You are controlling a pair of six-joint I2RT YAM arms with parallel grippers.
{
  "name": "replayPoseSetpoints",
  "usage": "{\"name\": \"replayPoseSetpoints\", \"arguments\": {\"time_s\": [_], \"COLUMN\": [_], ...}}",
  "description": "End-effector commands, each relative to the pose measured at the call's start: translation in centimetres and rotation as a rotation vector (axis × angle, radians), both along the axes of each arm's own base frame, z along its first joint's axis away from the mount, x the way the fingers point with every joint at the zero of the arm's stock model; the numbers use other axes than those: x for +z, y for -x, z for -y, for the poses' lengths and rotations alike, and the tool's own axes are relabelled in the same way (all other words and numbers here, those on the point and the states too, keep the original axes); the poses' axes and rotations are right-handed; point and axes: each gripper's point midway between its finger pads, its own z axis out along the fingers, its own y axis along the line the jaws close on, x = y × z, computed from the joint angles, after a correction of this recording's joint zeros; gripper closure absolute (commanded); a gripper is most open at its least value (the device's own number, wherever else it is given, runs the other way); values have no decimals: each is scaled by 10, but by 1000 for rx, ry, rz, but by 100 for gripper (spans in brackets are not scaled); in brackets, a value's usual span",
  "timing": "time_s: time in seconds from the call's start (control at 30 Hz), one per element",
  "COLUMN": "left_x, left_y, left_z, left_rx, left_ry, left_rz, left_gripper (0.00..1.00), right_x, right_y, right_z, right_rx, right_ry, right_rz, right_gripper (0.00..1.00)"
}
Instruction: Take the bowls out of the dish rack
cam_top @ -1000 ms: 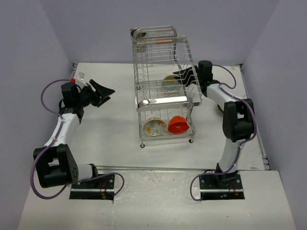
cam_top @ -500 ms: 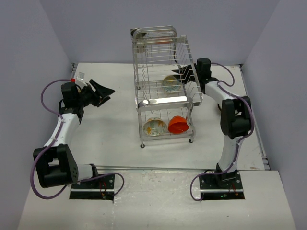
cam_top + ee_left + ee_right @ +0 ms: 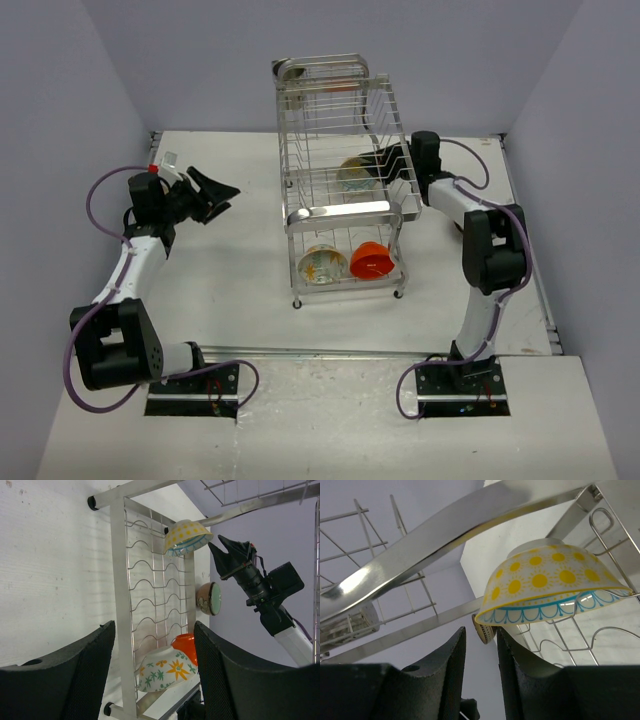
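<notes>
The chrome dish rack point(image 3: 340, 205) stands mid-table. Its lower tier holds a pale bowl with yellow suns point(image 3: 353, 172), which also shows in the right wrist view point(image 3: 550, 582) and the left wrist view point(image 3: 187, 535). A brown bowl with a green inside point(image 3: 209, 598) stands upright on the table beside the rack and shows edge-on in the right wrist view point(image 3: 483, 629). The lower tier also holds a pale flowered bowl point(image 3: 322, 263) and an orange-red bowl point(image 3: 371, 260). My right gripper point(image 3: 384, 158) is under the upper tier's right side, narrowly open and empty, just below the sun bowl's rim. My left gripper point(image 3: 224, 192) is open and empty, left of the rack.
The rack's shiny front bar point(image 3: 420, 555) runs above my right fingers point(image 3: 440, 680). Grey walls close in the table on three sides. A metal strip point(image 3: 330, 352) marks the table's near edge by the arm bases.
My right wrist has shifted slightly beside the rack's upper tier. The left arm and the bowls have not moved.
</notes>
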Motion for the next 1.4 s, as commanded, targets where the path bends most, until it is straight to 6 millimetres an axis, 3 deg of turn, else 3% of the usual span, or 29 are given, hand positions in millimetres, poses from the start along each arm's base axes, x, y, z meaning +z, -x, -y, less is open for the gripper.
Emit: {"name": "replayPoseSetpoints", "arguments": {"time_s": [0.0, 0.33, 0.73, 1.37], "left_x": [7, 9, 5, 3], "left_y": [-1, 1, -1, -1], "left_z": [0, 1, 0, 0], "left_rx": [-10, -12, -17, -25], "left_ry": [9, 10, 11, 23], "left_rz": [40, 47, 41, 37], "left_gripper": [35, 35, 35, 35], "right_x": [33, 20, 17, -12], "right_y": [6, 5, -16, -26], "right_z": [-3, -6, -8, -8], "right_rx": [6, 11, 3, -11], "right_ry": [4, -2, 15, 30], "right_rz": [94, 54, 38, -25], "right_gripper": [67, 67, 67, 67]}}
